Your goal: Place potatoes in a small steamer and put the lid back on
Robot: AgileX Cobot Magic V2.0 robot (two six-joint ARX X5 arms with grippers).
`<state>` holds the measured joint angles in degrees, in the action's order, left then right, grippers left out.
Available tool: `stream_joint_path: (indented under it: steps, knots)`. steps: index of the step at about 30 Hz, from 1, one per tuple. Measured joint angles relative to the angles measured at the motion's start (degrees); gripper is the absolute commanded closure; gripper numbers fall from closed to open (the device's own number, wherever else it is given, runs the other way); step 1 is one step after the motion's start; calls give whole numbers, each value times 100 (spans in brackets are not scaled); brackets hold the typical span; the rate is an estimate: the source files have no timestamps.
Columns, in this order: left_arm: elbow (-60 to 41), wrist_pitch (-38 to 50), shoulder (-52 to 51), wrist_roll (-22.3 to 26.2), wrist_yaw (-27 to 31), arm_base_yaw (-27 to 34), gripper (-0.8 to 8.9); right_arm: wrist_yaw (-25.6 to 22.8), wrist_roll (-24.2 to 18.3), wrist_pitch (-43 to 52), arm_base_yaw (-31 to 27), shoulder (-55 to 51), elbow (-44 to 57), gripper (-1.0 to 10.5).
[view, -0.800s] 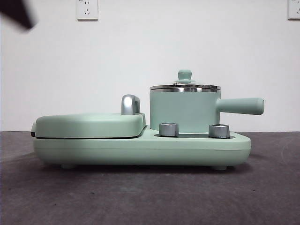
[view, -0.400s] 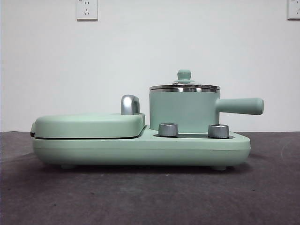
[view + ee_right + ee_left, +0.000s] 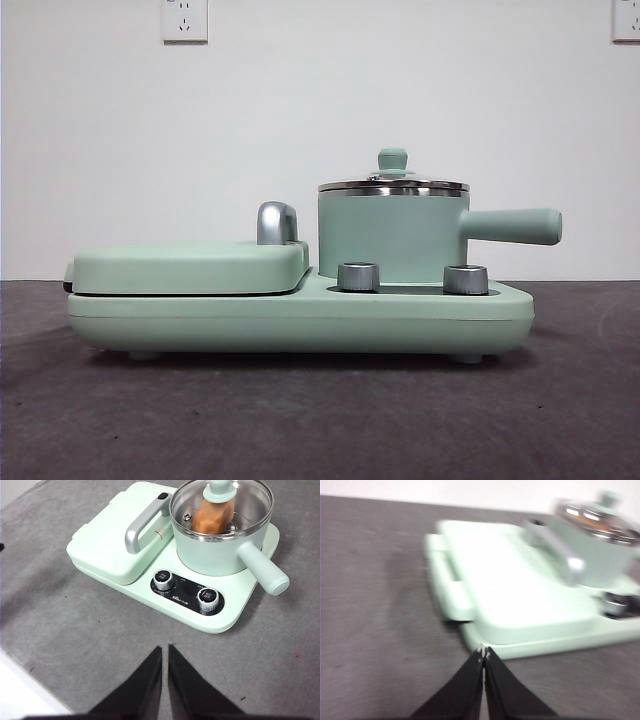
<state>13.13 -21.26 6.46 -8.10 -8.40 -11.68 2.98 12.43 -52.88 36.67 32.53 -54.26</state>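
The mint-green small steamer point(image 3: 394, 238) stands on the right half of the green cooker, its straight handle point(image 3: 513, 226) pointing right. The glass lid point(image 3: 394, 184) with its green knob sits on the steamer's steel rim. Through the glass in the right wrist view, the orange-brown potato point(image 3: 212, 516) lies inside the steamer point(image 3: 220, 550) under the lid point(image 3: 221, 502). My left gripper point(image 3: 483, 653) is shut and empty, held off the griddle corner of the cooker. My right gripper point(image 3: 164, 650) is shut and empty, held back over the table in front of the cooker. Neither gripper shows in the front view.
The cooker base point(image 3: 300, 315) carries a flat green griddle cover point(image 3: 190, 265) with a silver handle point(image 3: 277, 222) on its left half, and two silver knobs point(image 3: 360, 276) at the front. Grey table surface surrounds it. A white wall with sockets stands behind.
A dark arm tip at the front view's top left corner one second ago has left the picture. The cooker, steamer and lid have not moved.
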Motion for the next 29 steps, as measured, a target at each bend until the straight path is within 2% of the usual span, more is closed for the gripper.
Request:
stream_joint_path:
  steps: [4,9,17,29]
  knots:
    - [-800,114,-590,116,219,455,808,0,0,-2,0,2,0,930]
    - [-876,378,-616,354,256,702,808,0,-2,0,0,0,0,930]
    - [-894,439,-621,555,256,734,808,0,-2,-2,0,0,0,930]
    - [-894,439,-621,557,256,734,808,-4,-2,4,7,-22,2,930]
